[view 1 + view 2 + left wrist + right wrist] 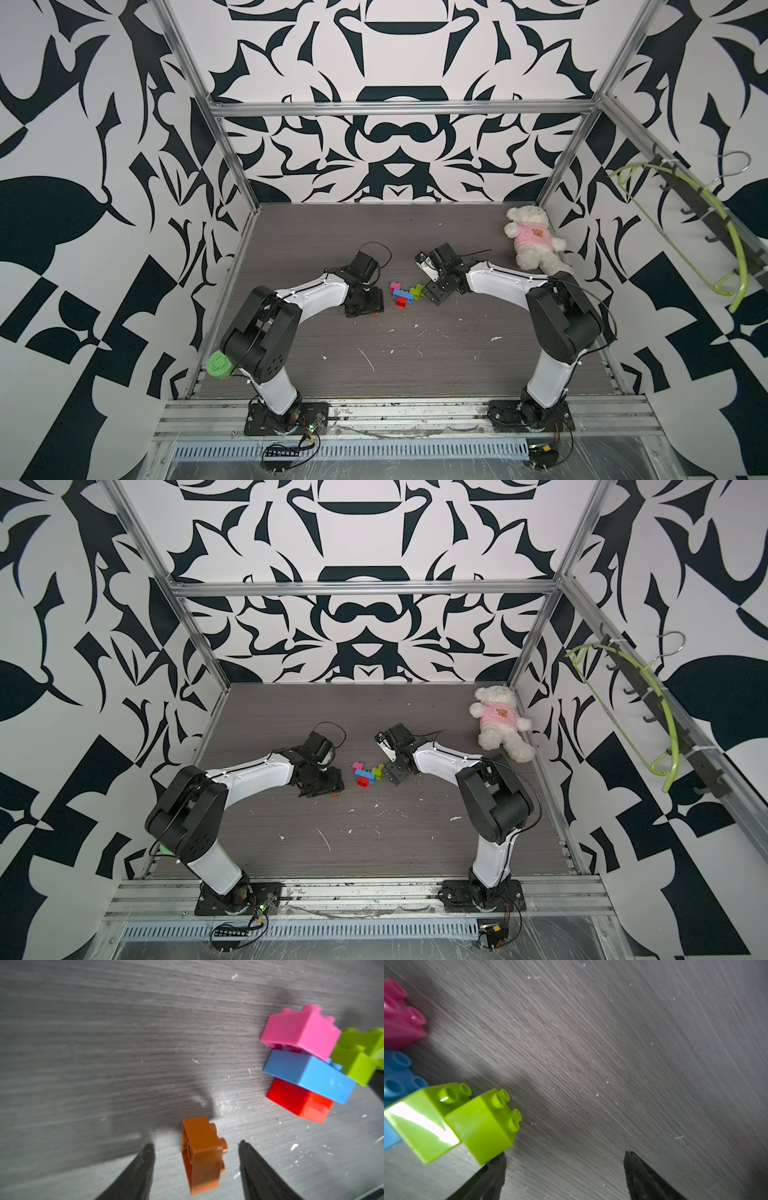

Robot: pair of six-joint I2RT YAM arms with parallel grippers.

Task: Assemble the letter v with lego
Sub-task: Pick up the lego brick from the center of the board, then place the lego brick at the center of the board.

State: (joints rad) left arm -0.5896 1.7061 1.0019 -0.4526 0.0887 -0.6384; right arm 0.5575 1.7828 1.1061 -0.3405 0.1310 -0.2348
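No text, number, brand name or label can be read in any view. The only printed mark is a small brown emblem (pixel 539 233) on the pink shirt (pixel 527 240) of the white teddy bear (pixel 525 216), seen in both top views. It is too small to tell whether it carries any lettering.

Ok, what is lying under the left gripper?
The orange brick lies on its side on the table, between the open fingers of the left gripper, touching neither. In both top views the gripper covers it, except one small orange edge.
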